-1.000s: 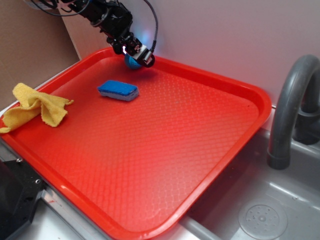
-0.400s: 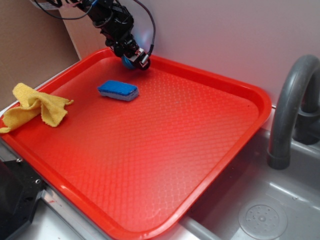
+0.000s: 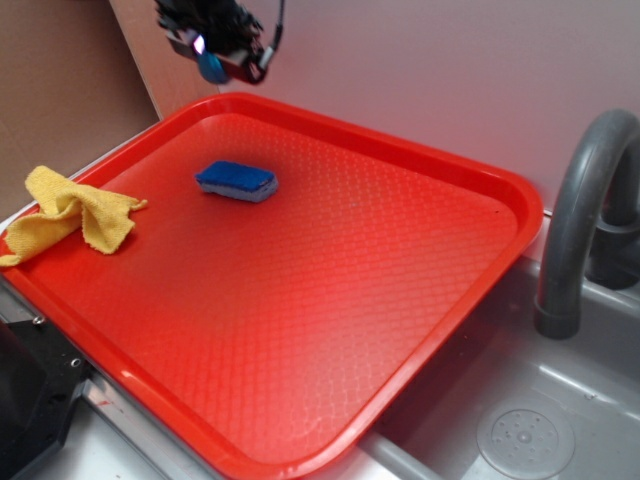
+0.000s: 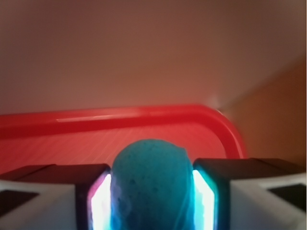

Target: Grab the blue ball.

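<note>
The blue ball (image 4: 152, 184), a small teal sphere with a rough surface, fills the gap between my two fingers in the wrist view, both pads pressed against its sides. In the exterior view my gripper (image 3: 222, 58) hangs in the air above the far left corner of the red tray (image 3: 440, 170), shut on the blue ball (image 3: 211, 67), which shows as a small blue spot under the black fingers. The ball is clear of the tray surface.
A flat blue sponge (image 3: 237, 181) lies on the tray's far left part. A crumpled yellow cloth (image 3: 72, 217) drapes over the tray's left rim. A grey faucet (image 3: 578, 215) and a sink with a drain (image 3: 525, 437) sit to the right. A wall stands behind.
My gripper has risen from the tray's far corner and shifted left, carrying the blue ball up off the tray. The sponge and cloth have not moved.
</note>
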